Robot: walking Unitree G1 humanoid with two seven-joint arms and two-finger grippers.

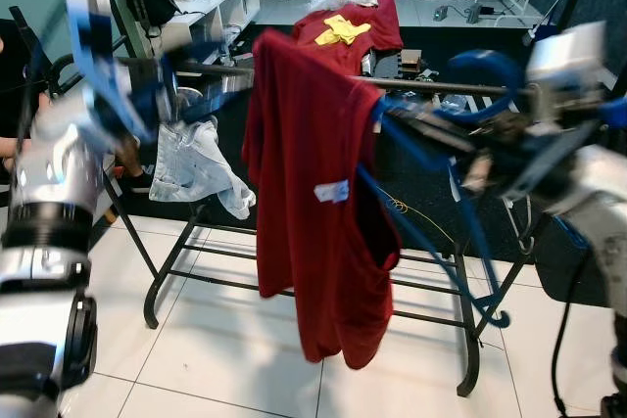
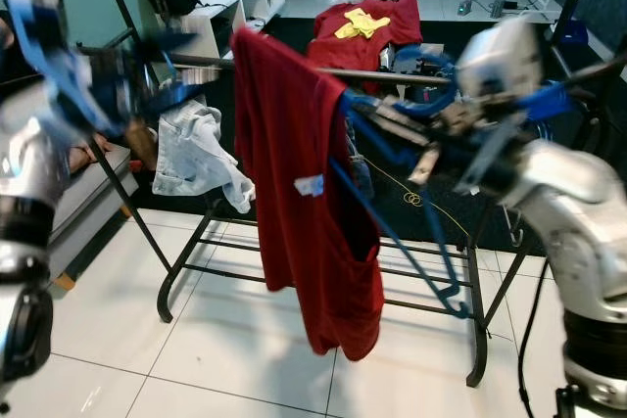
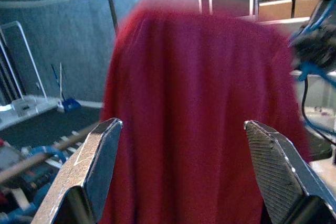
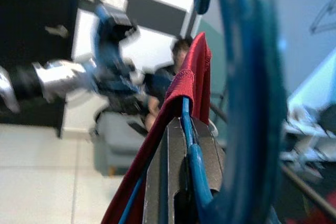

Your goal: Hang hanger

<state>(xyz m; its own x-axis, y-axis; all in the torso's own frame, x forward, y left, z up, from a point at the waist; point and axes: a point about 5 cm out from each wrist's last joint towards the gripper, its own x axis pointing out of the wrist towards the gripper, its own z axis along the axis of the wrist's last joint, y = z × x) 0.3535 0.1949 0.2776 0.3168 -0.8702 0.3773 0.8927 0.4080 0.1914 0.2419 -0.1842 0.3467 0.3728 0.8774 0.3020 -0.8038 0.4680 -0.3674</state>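
My right arm was raised and reached in toward the middle, its forearm roughly level in front of me, blurred in both eye views. My right gripper (image 4: 184,171) was clamped on the blue hanger (image 2: 392,227), the fingers (image 4: 157,182) pinched together on the hanger's thin neck just under its hook (image 4: 247,77), with the collar of the dark red shirt (image 1: 313,193) bunched against them. The hook curved up close in front of the wrist camera.

The hanger carried the shirt, which hung down long in front of the black drying rack (image 1: 196,242). The shirt's shoulder sat at the height of the rack's top rail (image 2: 392,75), but I could not tell through the blur whether the hook was over the rail or merely beside it. The hanger's lower blue bar slanted down toward my right, poking out from the shirt's neck opening.

My left arm was lifted too, bent at the elbow, with its forearm upright on my left side and the wrist turned toward the shirt. My left gripper (image 3: 197,166) stood spread wide, its two fingers (image 3: 94,166) well apart with the red cloth beyond them and nothing between them.

A pale denim garment (image 1: 196,163) hung on the rack on my left of the shirt. Another red shirt with a yellow print (image 1: 348,26) lay further back. A person (image 4: 181,51) sat in the background past the rack.
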